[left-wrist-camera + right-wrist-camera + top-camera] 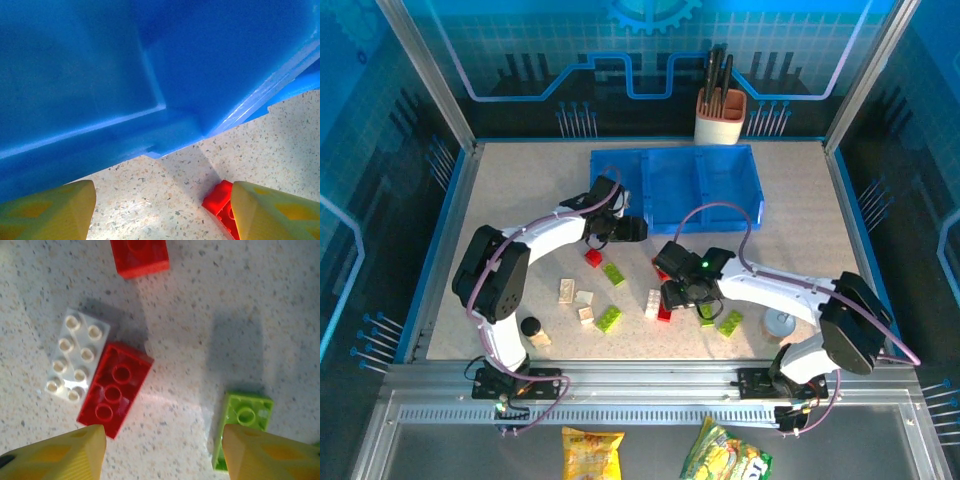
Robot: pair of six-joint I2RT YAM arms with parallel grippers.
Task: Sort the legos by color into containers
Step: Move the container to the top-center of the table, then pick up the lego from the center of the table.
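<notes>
The speckled tabletop (520, 190) is closed by a metal frame on every side. At 12 o'clock on it lies the blue tray (720, 185), three compartments side by side, with its far edge close to the back wall. A wide bare strip of tabletop runs along its 9 o'clock side and a narrower strip along its 3 o'clock side.

The left hand (630, 228) is just beside the 7 o'clock corner of the tray. In the left wrist view its yellow fingers (50, 210) stand apart with nothing between them. A red brick (220, 200) lies just beside one finger and is partly hidden by it.

The right hand (680, 295) is low over the tabletop at 6 o'clock from the tray, with its fingers (270, 455) apart and clamped on nothing. Bare tabletop shows between them. At 8 o'clock a long red brick (115, 387) touches a white brick (75, 357); at 4 o'clock a green brick (245, 412) lies partly under one finger.

The other legos (608, 318) lie scattered on the tabletop at 6 to 8 o'clock from the tray.
</notes>
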